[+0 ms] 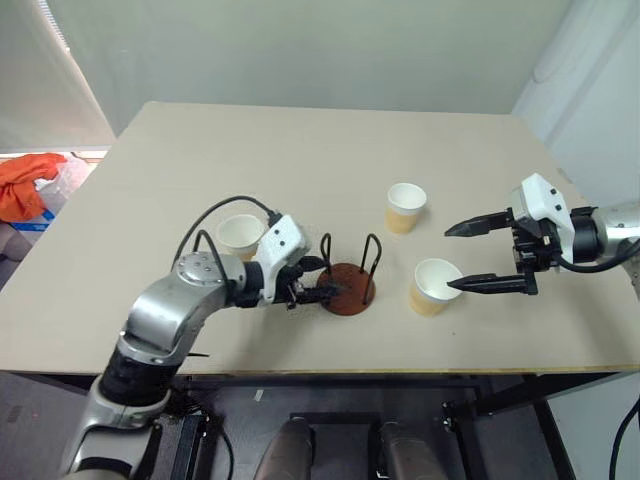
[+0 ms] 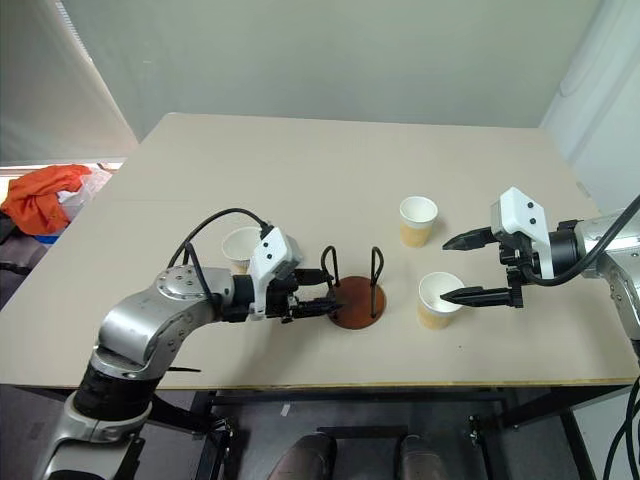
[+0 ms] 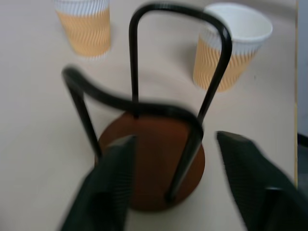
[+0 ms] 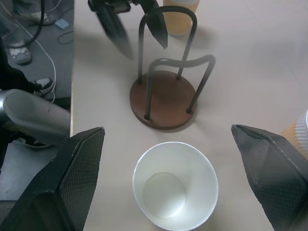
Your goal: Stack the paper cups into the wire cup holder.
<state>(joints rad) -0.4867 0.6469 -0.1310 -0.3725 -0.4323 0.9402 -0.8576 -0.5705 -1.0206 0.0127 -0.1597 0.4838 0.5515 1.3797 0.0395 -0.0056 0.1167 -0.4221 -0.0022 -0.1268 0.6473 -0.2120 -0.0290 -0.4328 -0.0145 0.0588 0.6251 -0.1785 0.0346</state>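
since the wire cup holder [image 1: 347,285] stands empty near the front middle of the desk [image 1: 330,160], nothing is stacked yet, so i'd call the task at its start. all three paper cups [image 1: 405,208] sit upright and loose on the desk: that one behind and to the right of the holder, the near-right cup [image 1: 434,287] just right of the holder, and the left cup [image 1: 240,236] behind my left arm. my left hand [image 1: 318,290] is at the holder's left side, fingers apart and holding nothing; in the left wrist view the fingertips [image 3: 111,183] straddle the disc base and near loop, and i can't tell whether they touch the wire. my right hand [image 1: 468,257] hovers over the near-right cup with fingers spread wide, one to either side, not clamped on it. in the right wrist view that cup [image 4: 175,185] sits right between my fingers [image 4: 72,183], empty, white inside. my guess is the next step is to close on it, lift, and drop it between the loops. left to do: all three cups. risk: thin paper rim, easy to crush or tip. writing: no brand, label or print readable on cups, holder or hands; the cups carry only a ribbed tan wave pattern.
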